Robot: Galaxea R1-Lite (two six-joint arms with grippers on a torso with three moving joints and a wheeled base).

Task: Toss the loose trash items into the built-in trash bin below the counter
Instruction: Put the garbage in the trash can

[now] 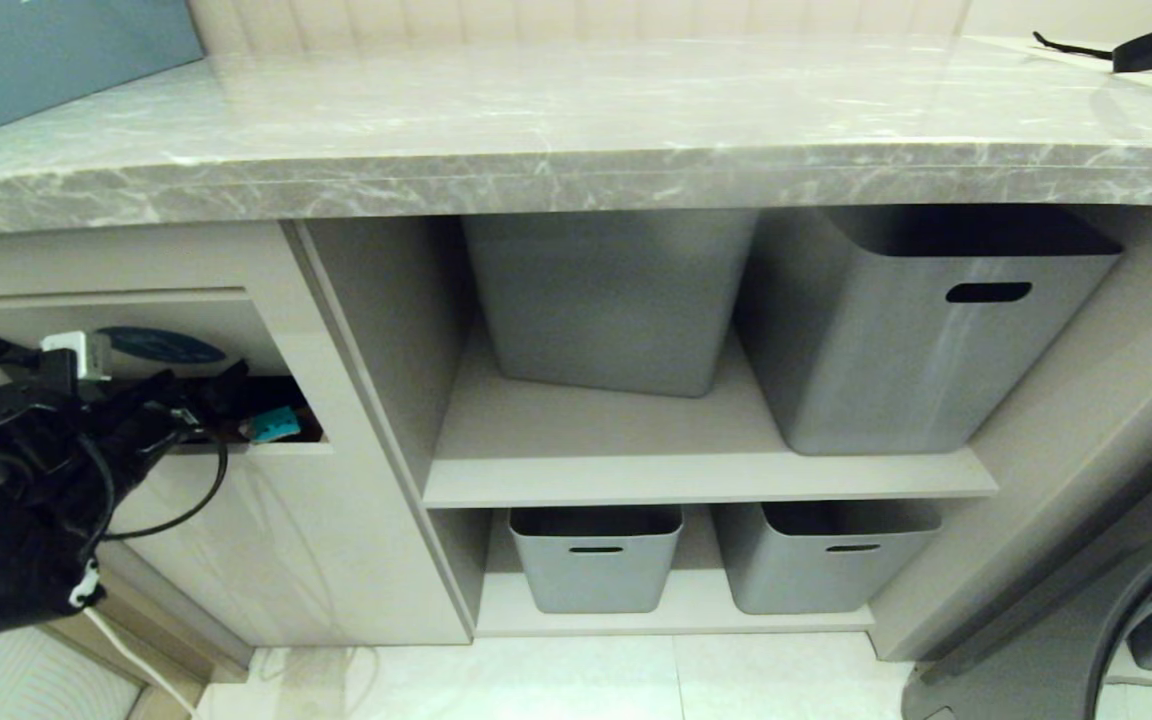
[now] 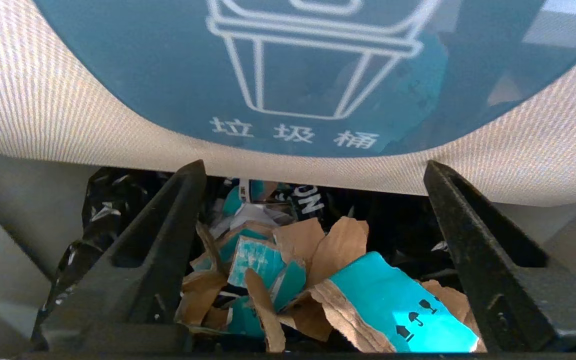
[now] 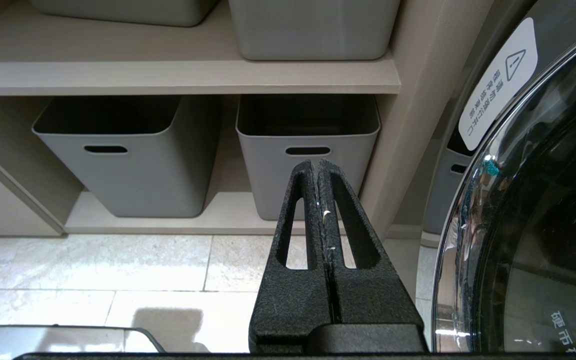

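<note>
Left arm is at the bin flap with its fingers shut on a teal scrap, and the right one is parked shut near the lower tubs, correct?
Not quite: the left gripper is open at the flap, holding nothing. In the left wrist view its fingers stand wide apart, and the teal scrap lies loose among the cardboard scraps inside. The right gripper is shut near the lower tubs, as you said.

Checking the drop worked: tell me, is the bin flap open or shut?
Open: the flap is tilted inward, and cardboard scraps lie in the dark gap below, between the left gripper's spread fingers.
</note>
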